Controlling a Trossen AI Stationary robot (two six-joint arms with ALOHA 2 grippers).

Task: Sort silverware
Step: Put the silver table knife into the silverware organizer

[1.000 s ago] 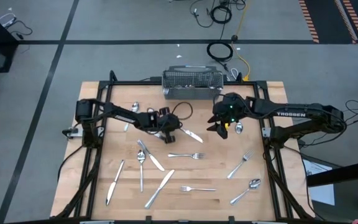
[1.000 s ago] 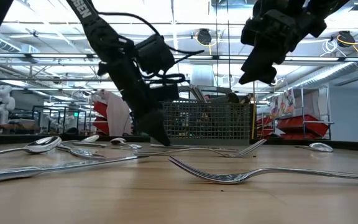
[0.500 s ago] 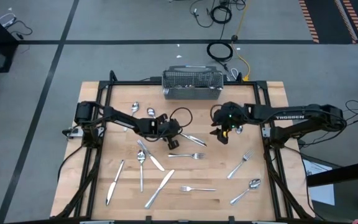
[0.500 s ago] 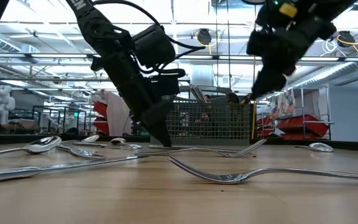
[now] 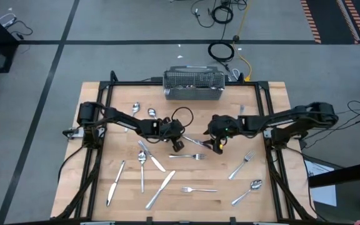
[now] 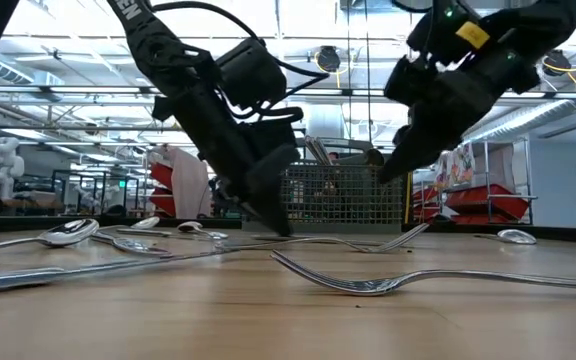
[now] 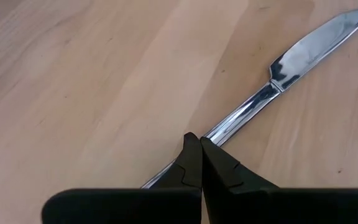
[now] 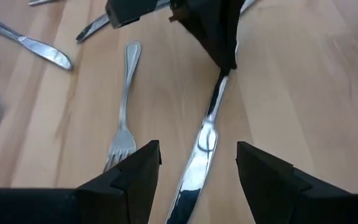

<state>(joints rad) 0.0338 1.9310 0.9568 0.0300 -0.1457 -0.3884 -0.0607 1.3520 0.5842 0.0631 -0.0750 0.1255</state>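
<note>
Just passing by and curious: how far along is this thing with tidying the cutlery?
Barely started, it seems. The wire basket at the table's far edge may hold a few pieces, but forks, spoons and knives lie scattered over the table. In hand: the left claw is shut on the handle of a knife lying mid-table, and the right claw hangs open over its blade. Everything else is left to sort.

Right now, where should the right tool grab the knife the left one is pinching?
Take the knife at its blade end, coming straight down: it lies flat, the left tool holds the handle, and the right tool is open astride the blade.
</note>
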